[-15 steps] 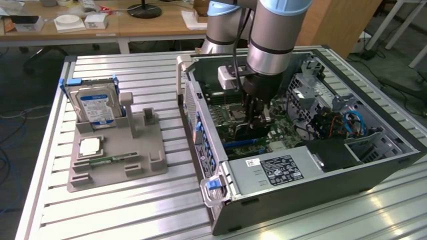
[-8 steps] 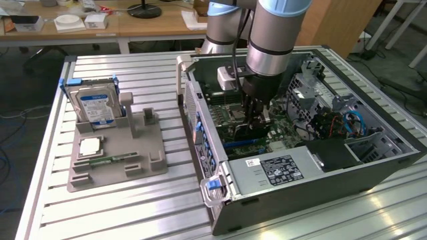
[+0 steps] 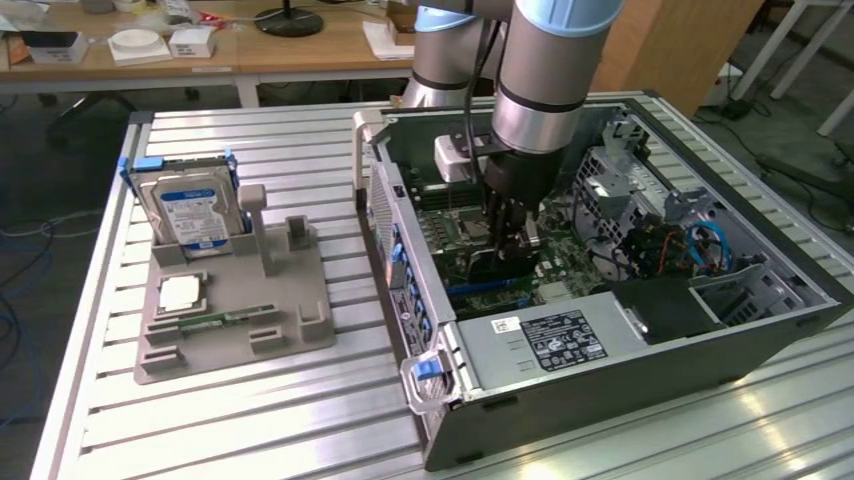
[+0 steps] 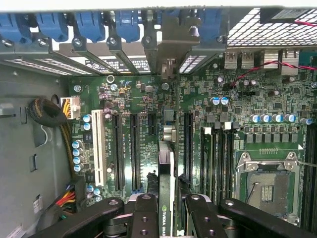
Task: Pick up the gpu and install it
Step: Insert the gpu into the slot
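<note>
The case (image 3: pixel 641 355) stands open above; memory slots (image 4: pixel 218 153) and cables (image 4: pixel 47 113) flank the gpu (image 4: pixel 171 191)

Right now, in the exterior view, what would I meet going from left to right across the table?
Silver blue-labelled hard drive → grey upright plastic post → black robot gripper → curved blue cables.

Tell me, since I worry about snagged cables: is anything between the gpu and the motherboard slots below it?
Nothing visible does. The gripper holds the gpu edge-on over the motherboard slots; the cables lie clear of it.
</note>
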Controlling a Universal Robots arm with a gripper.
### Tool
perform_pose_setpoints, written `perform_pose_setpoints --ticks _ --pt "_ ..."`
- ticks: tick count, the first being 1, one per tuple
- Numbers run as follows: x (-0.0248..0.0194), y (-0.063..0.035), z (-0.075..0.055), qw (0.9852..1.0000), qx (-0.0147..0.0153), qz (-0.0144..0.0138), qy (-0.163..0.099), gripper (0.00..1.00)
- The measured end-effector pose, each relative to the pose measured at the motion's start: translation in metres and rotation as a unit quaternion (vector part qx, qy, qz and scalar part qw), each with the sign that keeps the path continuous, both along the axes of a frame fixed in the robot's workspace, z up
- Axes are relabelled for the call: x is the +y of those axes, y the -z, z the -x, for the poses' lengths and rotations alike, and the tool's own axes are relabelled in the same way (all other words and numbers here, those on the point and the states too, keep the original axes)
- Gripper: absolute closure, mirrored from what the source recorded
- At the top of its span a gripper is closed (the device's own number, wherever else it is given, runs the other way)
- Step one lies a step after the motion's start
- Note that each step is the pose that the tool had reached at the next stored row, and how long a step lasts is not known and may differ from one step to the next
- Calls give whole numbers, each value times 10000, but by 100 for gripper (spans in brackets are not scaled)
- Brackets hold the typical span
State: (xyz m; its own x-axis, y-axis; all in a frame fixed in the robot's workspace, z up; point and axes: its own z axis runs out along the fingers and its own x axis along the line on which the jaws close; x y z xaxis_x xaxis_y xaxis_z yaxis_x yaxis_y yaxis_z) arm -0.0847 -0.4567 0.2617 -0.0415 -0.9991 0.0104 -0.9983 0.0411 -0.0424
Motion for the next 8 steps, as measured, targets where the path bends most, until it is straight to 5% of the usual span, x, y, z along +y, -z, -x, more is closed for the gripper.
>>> perform_pose_setpoints --ticks 8 --pt "1 30 -1 10000 -1 -1 0 74"
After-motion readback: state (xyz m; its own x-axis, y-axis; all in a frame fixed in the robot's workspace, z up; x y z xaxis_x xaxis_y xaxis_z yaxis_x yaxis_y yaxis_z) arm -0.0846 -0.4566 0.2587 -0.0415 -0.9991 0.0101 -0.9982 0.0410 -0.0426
